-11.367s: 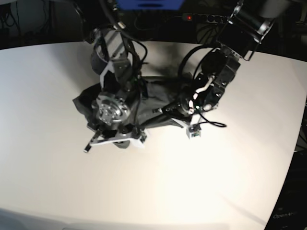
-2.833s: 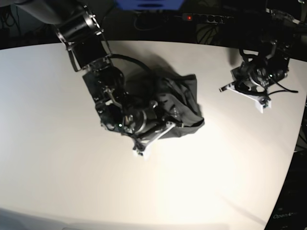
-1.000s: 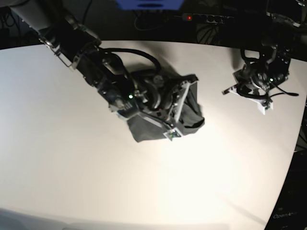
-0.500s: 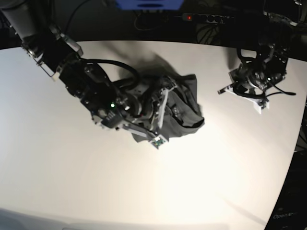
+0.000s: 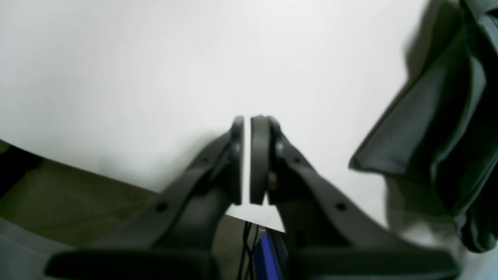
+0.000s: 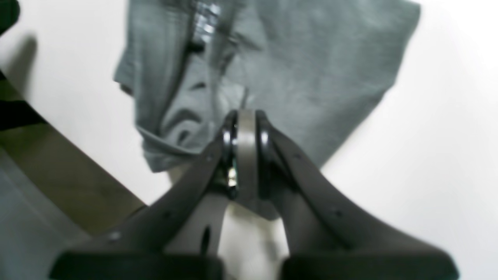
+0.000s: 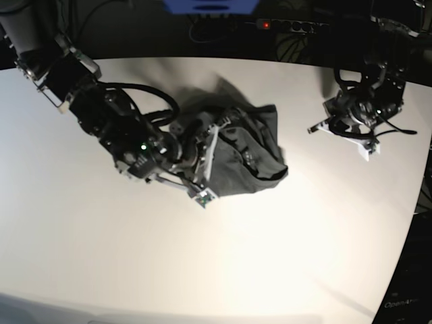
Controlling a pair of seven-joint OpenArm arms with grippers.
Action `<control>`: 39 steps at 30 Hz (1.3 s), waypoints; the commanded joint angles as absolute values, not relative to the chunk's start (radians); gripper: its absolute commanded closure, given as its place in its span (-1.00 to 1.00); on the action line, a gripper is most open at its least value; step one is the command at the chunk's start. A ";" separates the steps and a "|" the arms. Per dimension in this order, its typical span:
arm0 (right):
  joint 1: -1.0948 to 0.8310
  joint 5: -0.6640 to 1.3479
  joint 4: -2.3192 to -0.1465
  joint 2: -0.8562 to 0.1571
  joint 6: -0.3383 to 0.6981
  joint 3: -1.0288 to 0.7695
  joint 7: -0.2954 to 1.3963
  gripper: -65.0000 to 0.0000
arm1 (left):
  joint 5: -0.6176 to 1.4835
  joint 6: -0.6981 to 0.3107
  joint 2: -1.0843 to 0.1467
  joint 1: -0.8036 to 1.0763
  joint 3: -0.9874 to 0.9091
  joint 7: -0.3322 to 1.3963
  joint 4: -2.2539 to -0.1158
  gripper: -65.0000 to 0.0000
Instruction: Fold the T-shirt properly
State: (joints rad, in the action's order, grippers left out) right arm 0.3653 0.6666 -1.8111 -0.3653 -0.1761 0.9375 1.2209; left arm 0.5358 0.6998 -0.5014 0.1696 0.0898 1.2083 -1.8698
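Note:
The dark grey T-shirt (image 7: 253, 155) lies crumpled in a heap on the white table (image 7: 223, 263), behind its middle. My right gripper (image 7: 208, 158) hangs over the heap's left edge. In the right wrist view that gripper (image 6: 245, 130) is shut above the grey cloth (image 6: 295, 66), and I see no fabric pinched between its fingers. My left gripper (image 7: 332, 127) hovers at the far right of the table, apart from the shirt. In its own view the left gripper (image 5: 246, 124) is shut on nothing, with the T-shirt (image 5: 439, 128) off to the right.
The table's back edge (image 7: 223, 59) borders a dark area with cables and a power strip (image 7: 283, 25). The right arm's black links and cables (image 7: 115, 128) stretch from the back left towards the shirt. The table edge (image 5: 97, 171) shows below the left gripper.
Over the last second the right arm has drawn back to the left, off the top of the heap, staying shut. The T-shirt and the left arm have hardly moved.

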 commanded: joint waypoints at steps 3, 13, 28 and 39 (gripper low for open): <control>0.383 0.671 -1.824 -0.381 -0.101 0.932 1.185 1.00 | 0.532 0.698 -0.515 0.163 0.084 1.202 -1.886 0.91; 0.329 0.670 -1.788 -0.390 -0.082 0.932 1.112 1.00 | 0.532 0.698 -0.515 0.159 0.084 1.202 -1.886 0.91; 0.320 0.670 -1.661 -0.361 -0.082 1.047 0.978 1.00 | 0.532 0.698 -0.515 0.154 0.084 1.202 -1.883 0.91; 0.331 0.671 -1.684 -0.232 -0.082 1.059 1.079 1.00 | 0.532 0.698 -0.513 0.127 0.088 1.202 -1.879 0.91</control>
